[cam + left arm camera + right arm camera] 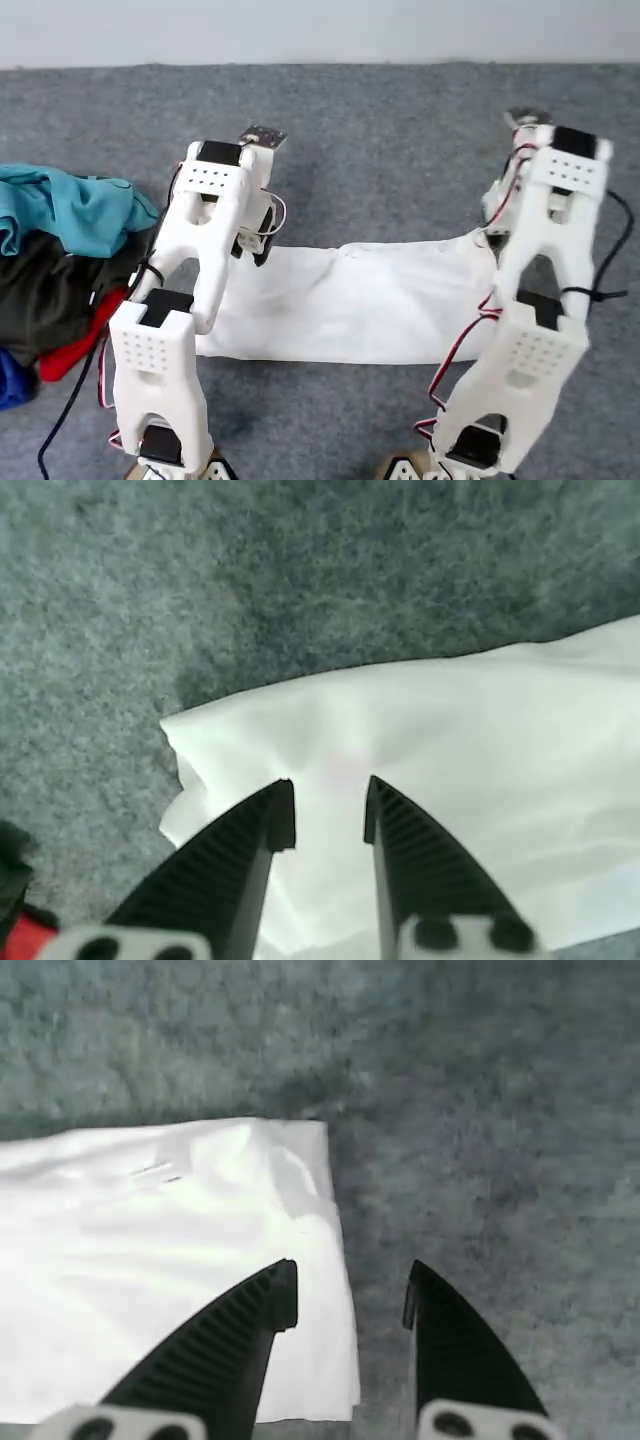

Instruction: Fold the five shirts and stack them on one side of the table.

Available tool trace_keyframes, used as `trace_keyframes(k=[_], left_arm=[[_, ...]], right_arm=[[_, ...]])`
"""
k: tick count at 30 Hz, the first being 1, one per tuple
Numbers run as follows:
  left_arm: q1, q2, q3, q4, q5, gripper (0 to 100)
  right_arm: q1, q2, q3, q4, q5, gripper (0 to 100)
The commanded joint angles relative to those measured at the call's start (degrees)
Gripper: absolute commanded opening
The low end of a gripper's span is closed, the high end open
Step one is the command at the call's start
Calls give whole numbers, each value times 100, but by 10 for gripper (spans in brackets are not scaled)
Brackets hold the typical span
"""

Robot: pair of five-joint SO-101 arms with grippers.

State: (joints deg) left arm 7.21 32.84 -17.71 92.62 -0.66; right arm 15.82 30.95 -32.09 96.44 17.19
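In the high view a white shirt point(350, 300) lies spread flat on the grey bench point(380, 140), just toward 6 o'clock from the middle, stretched from 9 to 3 o'clock. The left arm point(200, 250) stands over its 9 o'clock end and the right arm point(540, 260) over its 3 o'clock end. At the bench's 9 o'clock edge four more shirts lie bunched and unfolded, touching one another: a teal shirt point(70, 205) farthest toward 12, a dark shirt point(50, 290) next to it, a red shirt point(70, 355) below that, and a blue shirt point(10, 375) at the very edge, toward 7 o'clock. In the left wrist view the left tool point(328, 800) is over the white shirt, near its rumpled corner. Its black fingers stand a little apart, with only white cloth beneath the gap and nothing gripped. Whether the tips touch the cloth cannot be told. In the right wrist view the right tool point(350, 1290) is parted wider and straddles the shirt's side edge: one finger point(230, 1340) is over the cloth, the other over bare bench, and it holds nothing. The shirt's corner beyond it is lightly creased.
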Motion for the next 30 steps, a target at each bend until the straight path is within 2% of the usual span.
trace_keyframes(k=[1, 7, 12, 24, 26, 30], left_arm=[[44, -246, -13, 0, 18, 126], [70, -246, 40, 9, 18, 126], [70, -246, 40, 35, 18, 126], [35, -246, 40, 35, 18, 126], [35, -246, 40, 35, 18, 126], [35, -246, 40, 35, 18, 126]], right_arm=[[66, -426, -237, 549, 132, 185], [-13, -180, 484, 532, 220, 184], [-40, 136, 941, -75, 220, 184], [-75, 1226, 1125, -224, 264, 182], [-180, 1323, 1125, -198, 281, 152], [-593, 1376, 1125, -22, 387, 4]])
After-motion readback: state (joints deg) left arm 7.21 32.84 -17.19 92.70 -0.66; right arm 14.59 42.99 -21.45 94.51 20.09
